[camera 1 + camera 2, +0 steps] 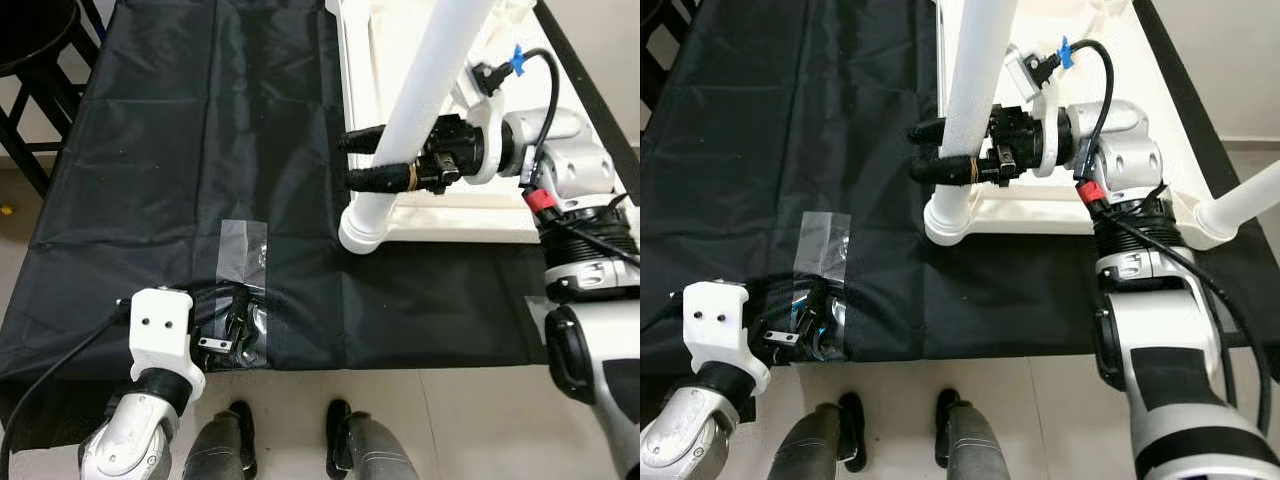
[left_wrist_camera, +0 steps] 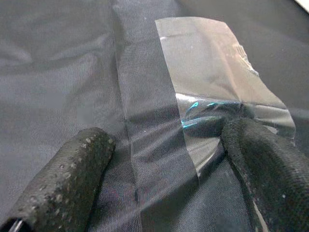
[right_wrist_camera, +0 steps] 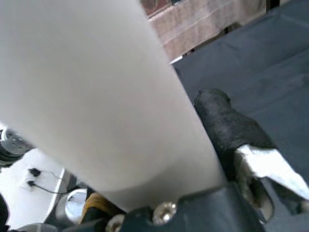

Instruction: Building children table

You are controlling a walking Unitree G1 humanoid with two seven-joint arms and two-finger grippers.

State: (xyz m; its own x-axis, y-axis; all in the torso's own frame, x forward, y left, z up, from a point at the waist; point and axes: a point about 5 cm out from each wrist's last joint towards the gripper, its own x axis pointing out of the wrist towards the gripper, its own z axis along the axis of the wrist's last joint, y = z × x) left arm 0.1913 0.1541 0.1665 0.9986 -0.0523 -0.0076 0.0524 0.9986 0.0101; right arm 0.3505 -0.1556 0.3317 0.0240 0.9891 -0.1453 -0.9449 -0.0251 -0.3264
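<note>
Black cloth (image 1: 200, 130) is covering the work surface, with pale floor showing along its near edge. On it, the right gripper (image 1: 372, 160) is clamping its two black fingers around a white table leg (image 1: 420, 110), one finger on each side of the tube. That leg is standing in the near-left corner of the white table top (image 1: 470, 215), which is lying upside down on the cloth. Another white leg (image 1: 1250, 200) is sticking out at the right. Near the cloth's front edge, the left gripper (image 2: 164, 159) is resting with fingers spread apart, one fingertip (image 2: 251, 145) touching a clear plastic bag (image 2: 212, 82) of small hardware.
</note>
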